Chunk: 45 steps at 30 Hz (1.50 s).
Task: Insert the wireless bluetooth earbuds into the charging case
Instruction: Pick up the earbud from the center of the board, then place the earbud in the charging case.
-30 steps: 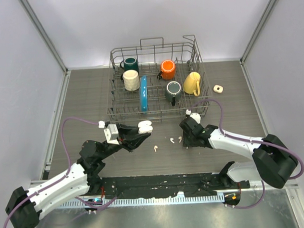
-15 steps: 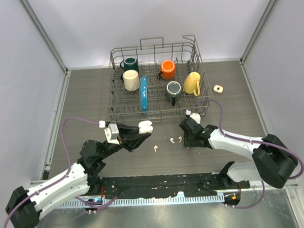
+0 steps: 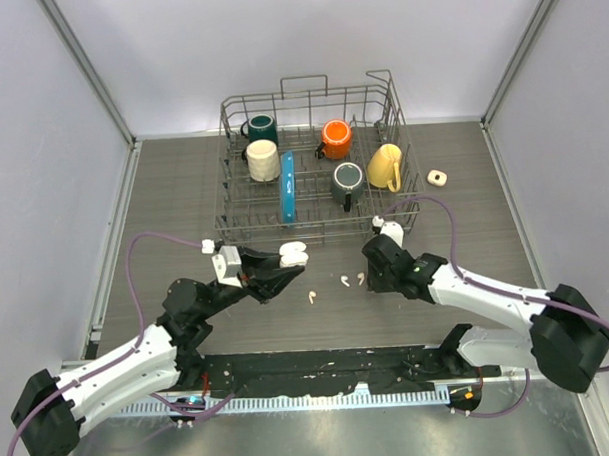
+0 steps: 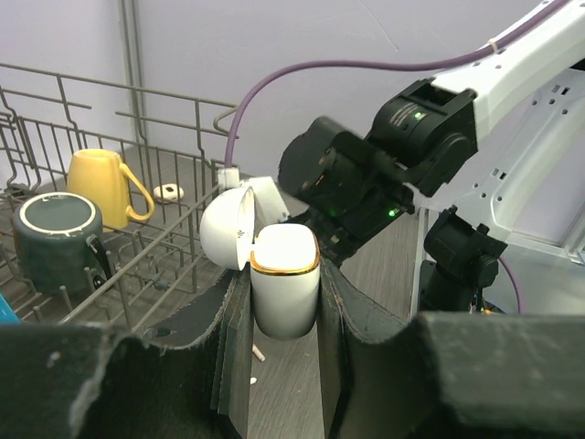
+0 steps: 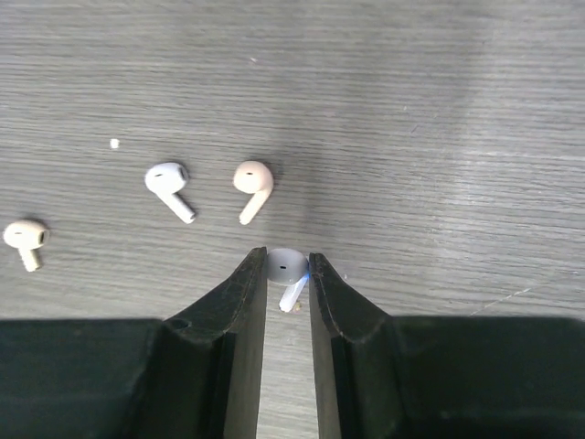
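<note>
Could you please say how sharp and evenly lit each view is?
Top external: evenly lit, sharp, earbuds mere specks. Left wrist: charging case crisp, near finger bases dark and blurred. Right wrist: table grain sharp, soft shadow around the pinched earbud.

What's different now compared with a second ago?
The right end effector closed on an earbud, and its arm shifted slightly to the right. The left end effector held the open case just as before, and the three other earbuds stayed put.

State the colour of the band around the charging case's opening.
Gold band, clearest in left wrist view.
</note>
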{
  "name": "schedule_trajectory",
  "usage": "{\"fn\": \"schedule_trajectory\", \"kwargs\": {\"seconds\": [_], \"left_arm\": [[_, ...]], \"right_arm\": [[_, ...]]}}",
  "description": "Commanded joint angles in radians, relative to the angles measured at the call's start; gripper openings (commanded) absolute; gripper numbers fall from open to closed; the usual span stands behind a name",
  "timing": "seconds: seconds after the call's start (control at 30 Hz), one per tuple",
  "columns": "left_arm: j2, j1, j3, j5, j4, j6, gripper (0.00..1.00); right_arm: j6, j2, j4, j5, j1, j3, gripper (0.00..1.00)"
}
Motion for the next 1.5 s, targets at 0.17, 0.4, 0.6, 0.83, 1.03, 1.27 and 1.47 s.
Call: {"fn": "schedule_trajectory", "kwargs": {"seconds": [0.17,0.4,0.6,0.83,1.03,1.27,1.47], "left_arm": [[0.028,-0.005,0.021,0.000,0.063,0.004,0.00],[0.046,-0.005,0.027,0.014,0.083,0.011,0.00],[0.052,-0.003,0.033,0.020,0.081,0.010,0.00],[0.069,-0.005,0.040,0.029,0.083,0.010,0.00],[0.078,-0.003,0.047,0.030,0.085,0.008,0.00],[0.081,-0.005,0.046,0.014,0.085,0.010,0.00],[0.092,-0.005,0.056,0.014,0.094,0.011,0.00]], "right_arm": [[-0.080,-0.225,0.031,0.184,0.103,0.125,0.11],[-0.182,-0.284,0.132,0.264,0.180,0.269,0.08],[-0.273,-0.279,0.248,0.267,0.265,0.355,0.07],[-0.372,-0.258,0.395,0.320,0.400,0.373,0.02],[-0.452,-0.230,0.473,0.366,0.505,0.380,0.01],[-0.488,-0.233,0.538,0.429,0.588,0.347,0.01],[-0.471,-0.215,0.539,0.438,0.604,0.338,0.01]]}}
